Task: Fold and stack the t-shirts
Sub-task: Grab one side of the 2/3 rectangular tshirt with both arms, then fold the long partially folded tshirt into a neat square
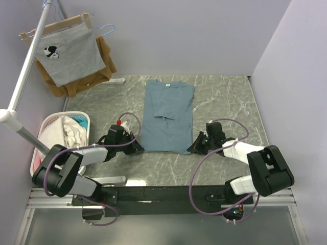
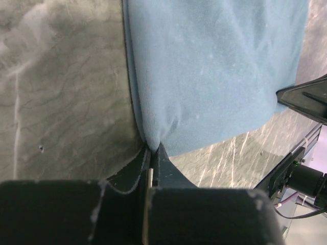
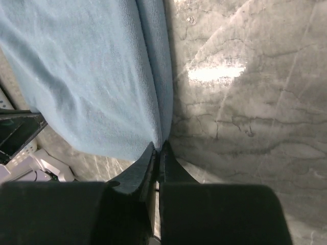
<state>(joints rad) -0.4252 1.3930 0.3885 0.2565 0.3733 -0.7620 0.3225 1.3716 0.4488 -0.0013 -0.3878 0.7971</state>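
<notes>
A dusty teal-blue t-shirt (image 1: 167, 115) lies lengthwise on the marble table, sides folded in, collar at the far end. My left gripper (image 1: 139, 148) is shut on its near left hem corner; in the left wrist view the cloth (image 2: 204, 76) bunches into the closed gripper (image 2: 152, 149). My right gripper (image 1: 193, 148) is shut on the near right hem corner; the right wrist view shows the fabric (image 3: 92, 76) pinched in that gripper (image 3: 159, 146). Both grippers rest low on the table.
A white laundry basket (image 1: 47, 125) with pale clothes stands at the left. A grey printed shirt (image 1: 69, 53) and a brown garment (image 1: 104, 56) hang on a rack at the back left. Walls close the table's back and right sides.
</notes>
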